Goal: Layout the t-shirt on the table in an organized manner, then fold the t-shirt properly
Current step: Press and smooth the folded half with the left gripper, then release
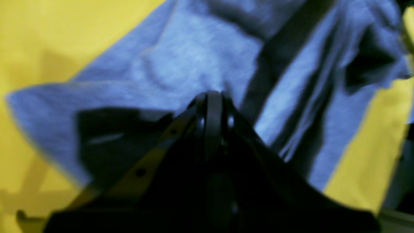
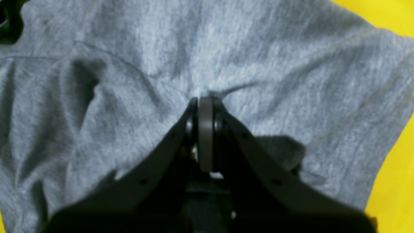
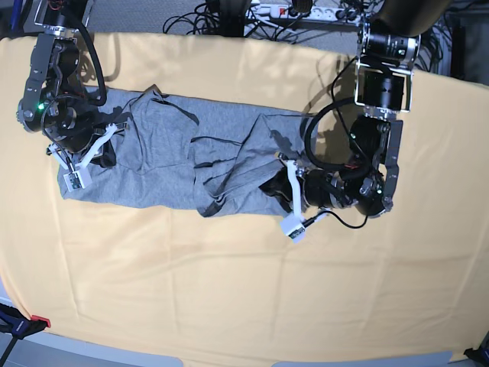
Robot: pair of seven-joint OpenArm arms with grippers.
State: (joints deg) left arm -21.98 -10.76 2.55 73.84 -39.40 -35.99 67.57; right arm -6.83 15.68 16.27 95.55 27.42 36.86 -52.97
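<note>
The grey t-shirt (image 3: 164, 157) lies stretched in a rumpled band across the far half of the yellow table (image 3: 229, 283). Deep folds bunch near its middle and right end. In the base view my right gripper (image 3: 105, 151) sits on the shirt's left end. Its wrist view shows the gripper (image 2: 204, 98) shut, with the t-shirt (image 2: 258, 58) puckered into the tips. My left gripper (image 3: 273, 183) is at the shirt's right end. There the gripper (image 1: 213, 94) is shut too, pinching the creased t-shirt (image 1: 194, 61). No lettering shows.
Cables and a power strip (image 3: 294, 11) run along the table's far edge. A red-and-black clamp (image 3: 23, 323) grips the near left corner. The left arm's cable (image 3: 340, 222) loops over the cloth beside the shirt.
</note>
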